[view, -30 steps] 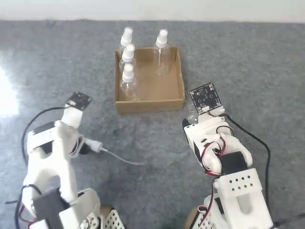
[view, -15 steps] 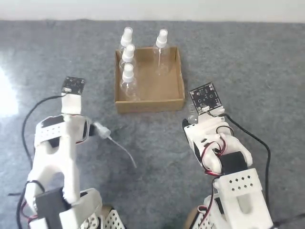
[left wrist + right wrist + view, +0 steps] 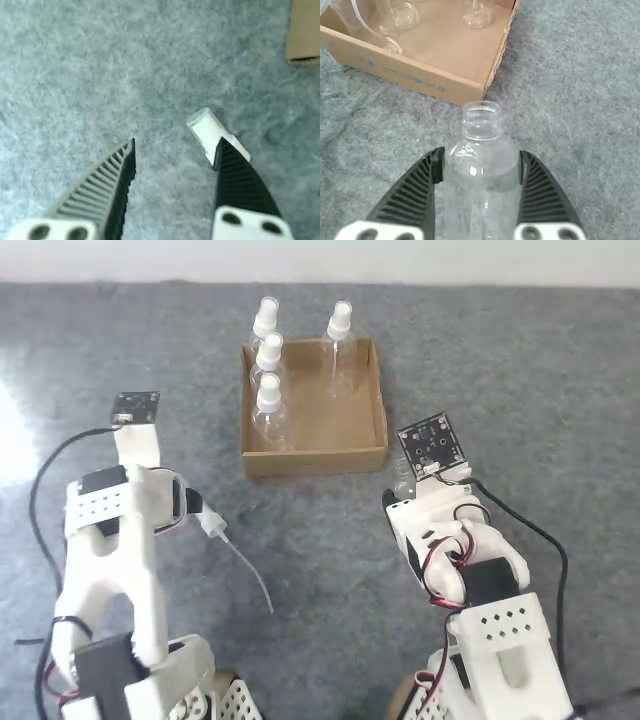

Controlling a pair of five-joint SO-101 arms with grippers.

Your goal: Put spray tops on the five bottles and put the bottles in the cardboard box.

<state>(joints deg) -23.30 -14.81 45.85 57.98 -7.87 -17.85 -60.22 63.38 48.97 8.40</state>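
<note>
The open-necked bottle (image 3: 481, 130) is gripped snugly by the right gripper (image 3: 480, 157), just beside a front corner of the cardboard box (image 3: 315, 458), where four capped bottles (image 3: 270, 410) are already stood. The left gripper (image 3: 176, 145) is spread wide with nothing clamped. A spray top (image 3: 207, 131) is seen right against one finger, over the grey tabletop (image 3: 520, 370).

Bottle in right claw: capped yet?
No. The bottle in the right claw has a bare open neck, nothing screwed on.
</note>
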